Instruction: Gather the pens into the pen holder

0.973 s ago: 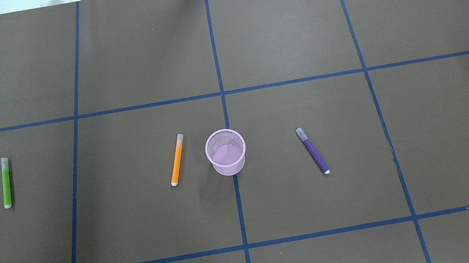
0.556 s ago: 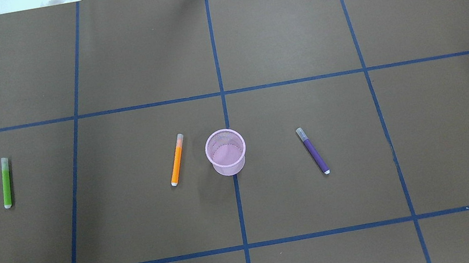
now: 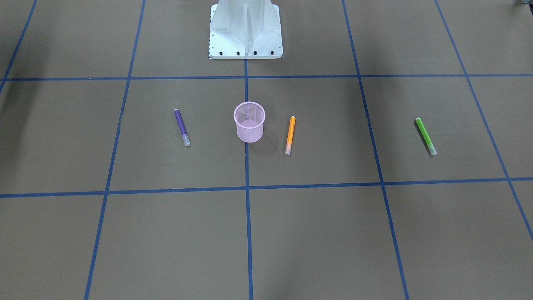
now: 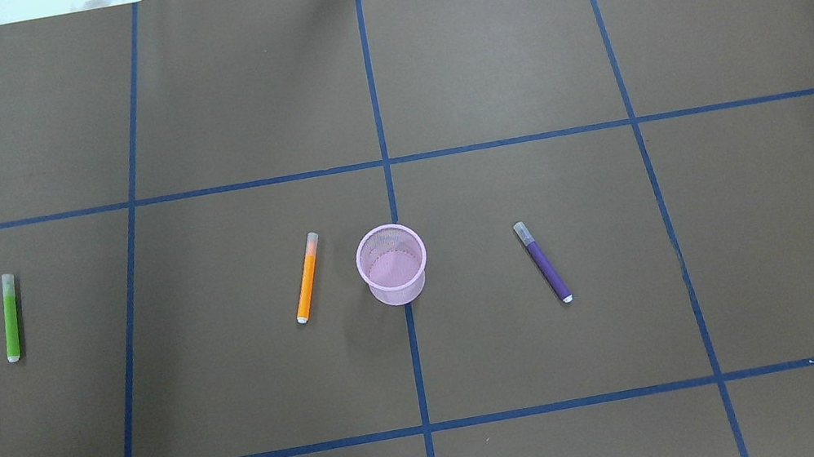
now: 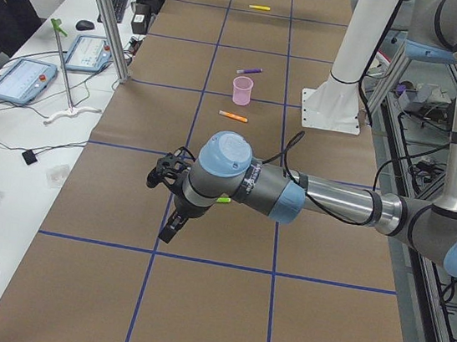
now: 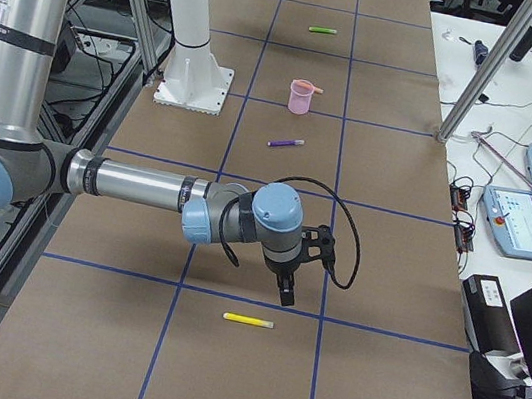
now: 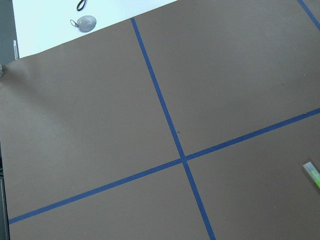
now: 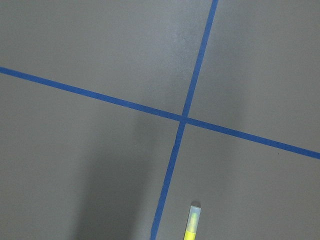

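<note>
The small round pink wire-mesh pen holder stands upright mid-way along the brown desk, only its bare floor showing inside. The slim orange pen and purple pen lie flat either side of it, the green pen toward the left edge, the yellow pen toward the right. Whether the left claw or right claw is wide or narrow, I cannot tell.

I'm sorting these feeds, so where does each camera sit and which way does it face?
Front-facing: across the table, facing the robot, steeply down; its base shows.
Overhead: behind the robot, looking forward and down; base's edge shows.
Left: table's end, looking along it; left arm near.
Right: opposite end; right arm near.
Left wrist: down on the green pen; no body.
Right wrist: down on the yellow pen; no body.
Shared: front-facing and overhead both show the holder between orange pen and purple pen, mirrored.
</note>
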Robot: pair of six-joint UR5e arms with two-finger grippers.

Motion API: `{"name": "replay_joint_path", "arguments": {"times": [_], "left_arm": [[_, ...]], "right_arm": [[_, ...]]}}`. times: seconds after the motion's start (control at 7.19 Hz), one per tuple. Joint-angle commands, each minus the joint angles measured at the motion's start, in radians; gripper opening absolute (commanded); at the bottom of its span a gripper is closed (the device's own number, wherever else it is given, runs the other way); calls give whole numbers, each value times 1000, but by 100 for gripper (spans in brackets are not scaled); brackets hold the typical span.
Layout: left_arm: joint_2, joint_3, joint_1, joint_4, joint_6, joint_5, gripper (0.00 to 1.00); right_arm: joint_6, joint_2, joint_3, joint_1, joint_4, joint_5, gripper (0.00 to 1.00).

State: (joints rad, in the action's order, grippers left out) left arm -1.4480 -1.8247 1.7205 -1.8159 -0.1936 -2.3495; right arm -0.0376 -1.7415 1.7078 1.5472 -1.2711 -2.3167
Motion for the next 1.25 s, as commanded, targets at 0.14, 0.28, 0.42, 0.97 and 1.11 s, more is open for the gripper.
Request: {"name": "replay_joint_path", "arguments": {"times": [0.14, 0.28, 0.42, 0.97, 1.11], "left_arm": [[0, -1, -4, -8, -1, -30, 100], [0, -1, -4, -10, -3, -30, 100], [0, -1, -4, -10, -3, -30, 100], [0, -1, -12, -10, -6, -42, 100], [0, -1, -13, -10, -6, -42, 100]], "right_arm": [[326, -27, -318, -140, 575, 86, 99], [457, -26, -403, -192, 740, 141, 97], [496, -29, -425, -215, 781, 145, 95], [515, -30, -458, -286, 782, 209, 66], [525, -30, -458, -298, 783, 207, 66]]}}
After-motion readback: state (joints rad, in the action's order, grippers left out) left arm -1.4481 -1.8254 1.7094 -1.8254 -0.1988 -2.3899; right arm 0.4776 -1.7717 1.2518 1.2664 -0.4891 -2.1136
